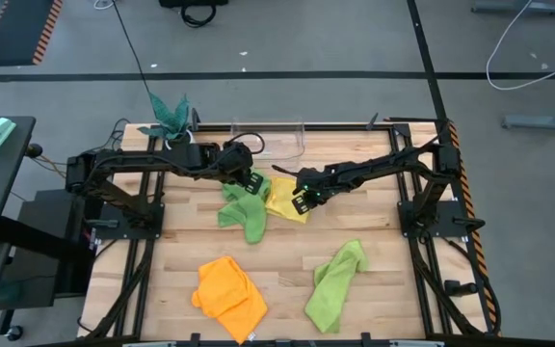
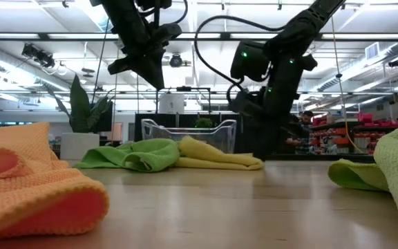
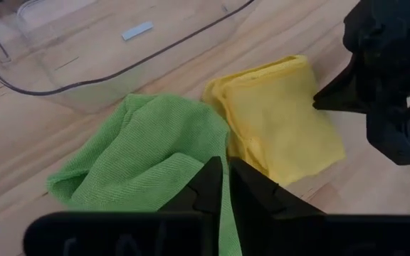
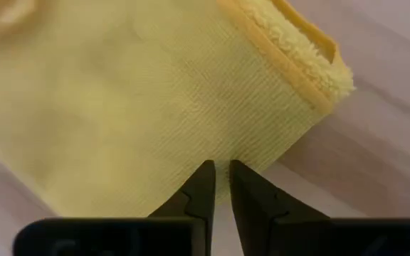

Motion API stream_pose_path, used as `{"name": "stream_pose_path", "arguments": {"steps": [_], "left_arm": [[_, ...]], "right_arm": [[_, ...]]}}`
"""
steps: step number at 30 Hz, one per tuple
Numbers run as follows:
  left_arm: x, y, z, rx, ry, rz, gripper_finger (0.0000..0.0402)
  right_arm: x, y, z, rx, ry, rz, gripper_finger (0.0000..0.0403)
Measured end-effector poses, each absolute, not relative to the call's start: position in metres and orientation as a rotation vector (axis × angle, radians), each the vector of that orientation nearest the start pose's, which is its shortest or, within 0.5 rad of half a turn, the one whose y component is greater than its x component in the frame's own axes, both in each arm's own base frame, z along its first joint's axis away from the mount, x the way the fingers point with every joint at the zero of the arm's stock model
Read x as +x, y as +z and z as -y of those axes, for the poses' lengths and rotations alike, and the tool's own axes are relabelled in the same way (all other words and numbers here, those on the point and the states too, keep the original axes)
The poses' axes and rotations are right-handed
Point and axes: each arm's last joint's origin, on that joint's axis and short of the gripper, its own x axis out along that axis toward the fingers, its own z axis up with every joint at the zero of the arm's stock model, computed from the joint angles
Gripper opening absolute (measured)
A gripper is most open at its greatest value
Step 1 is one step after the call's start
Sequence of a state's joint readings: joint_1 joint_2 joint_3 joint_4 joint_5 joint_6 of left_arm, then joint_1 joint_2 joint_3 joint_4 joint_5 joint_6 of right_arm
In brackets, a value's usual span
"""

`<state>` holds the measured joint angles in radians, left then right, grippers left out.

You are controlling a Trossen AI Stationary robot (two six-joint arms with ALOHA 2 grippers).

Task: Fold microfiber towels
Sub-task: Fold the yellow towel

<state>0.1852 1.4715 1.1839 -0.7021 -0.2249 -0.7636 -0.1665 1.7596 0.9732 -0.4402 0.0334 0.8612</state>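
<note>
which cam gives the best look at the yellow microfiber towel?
Left wrist view: almost the whole folded yellow microfiber towel shows, the claws just overlapping its edges. Right wrist view fills with only one corner. High view shows it small, partly under the arm. Low view sees it edge-on.

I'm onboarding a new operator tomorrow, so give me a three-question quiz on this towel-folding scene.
1. True or false: the yellow towel lies touching a green towel.
2. Multiple choice: which towel lies nearest the table's front left corner? A) yellow B) orange C) green
3. Fill in: the clear plastic bin stands at the table's far edge, beside the potted ____.

Key:
1. True; they meet in the middle, below the left claw and the right claw.
2. B, the orange towel; the other green towel lies front right.
3. plant.
</note>
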Motion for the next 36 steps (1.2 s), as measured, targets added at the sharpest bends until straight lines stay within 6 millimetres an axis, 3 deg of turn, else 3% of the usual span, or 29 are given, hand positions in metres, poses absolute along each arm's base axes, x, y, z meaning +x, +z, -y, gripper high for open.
{"name": "stream_pose_path", "arguments": {"steps": [9, 18, 26, 36], "left_arm": [[0.293, 0.274, -0.056, -0.664, 0.72, -0.806, 0.0024], [0.295, 0.274, -0.046, -0.645, 0.695, -0.813, 0.0036], [0.295, 0.274, -0.044, -0.637, 0.708, -0.805, 0.0024], [0.303, 0.274, -0.047, -0.643, 0.727, -0.734, 0.0034]], "right_arm": [[0.296, 0.131, 0.051, 0.795, -0.748, -1.173, 0.0005], [0.28, 0.131, 0.05, 0.726, -0.842, -1.31, 0.0014], [0.261, 0.157, 0.05, 0.689, -0.939, -1.281, 0.0007], [0.25, 0.2, 0.037, 0.751, -0.872, -1.096, 0.0028]]}}
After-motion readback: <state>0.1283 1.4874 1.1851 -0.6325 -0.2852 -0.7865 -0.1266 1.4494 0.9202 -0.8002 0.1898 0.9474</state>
